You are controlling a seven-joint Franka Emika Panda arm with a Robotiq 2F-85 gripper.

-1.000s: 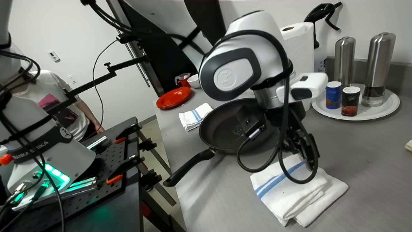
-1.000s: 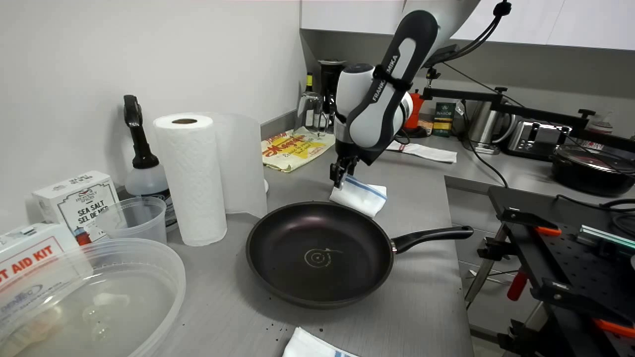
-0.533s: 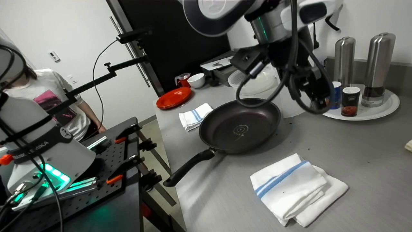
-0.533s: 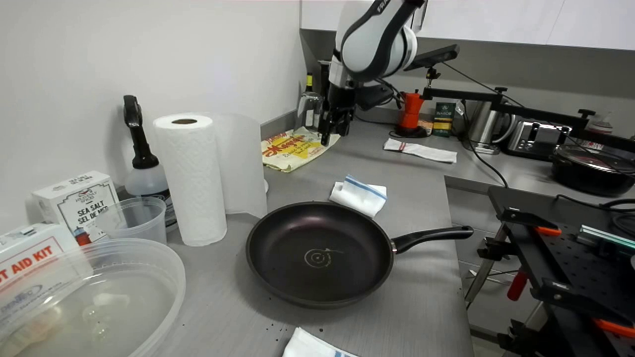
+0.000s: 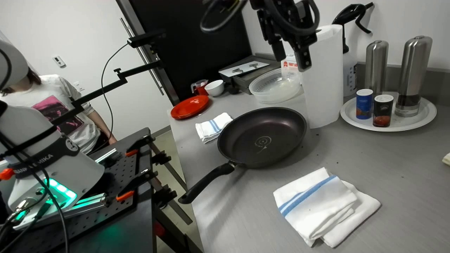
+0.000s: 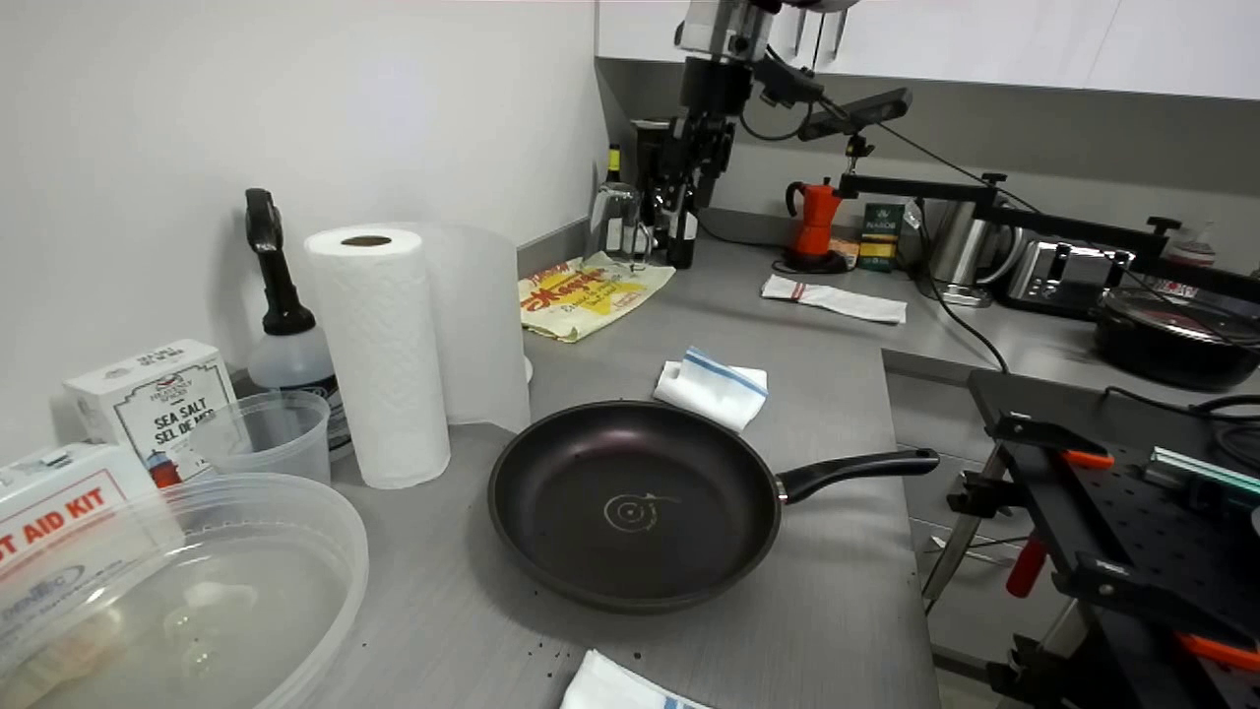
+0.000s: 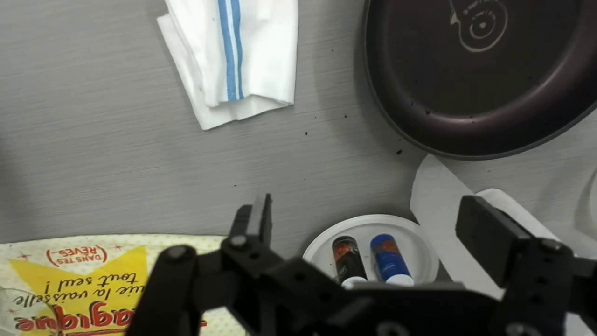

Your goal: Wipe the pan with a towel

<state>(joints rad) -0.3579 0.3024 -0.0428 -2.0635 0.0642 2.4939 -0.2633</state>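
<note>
Round, shallow black frying pan (image 5: 262, 137): on the grey surface (image 5: 397, 158). White folded cloth towel with blue stripes (image 5: 318, 207): same surface, near the pan but apart from it. My gripper (image 5: 292, 60): I have it raised above the surface, fingers spread wide, empty. Tall white paper roll (image 5: 323, 91): standing near the pan.

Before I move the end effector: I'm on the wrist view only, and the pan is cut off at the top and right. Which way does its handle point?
Observer: In both exterior views, the handle of the pan points away from the paper roll, toward the edge of the counter.
Operator: Copy. Anything on the far side of the pan from the striped towel?
Observer: Yes, both exterior views show a second white cloth there, also blue-striped, lying on the counter apart from the pan.
</note>
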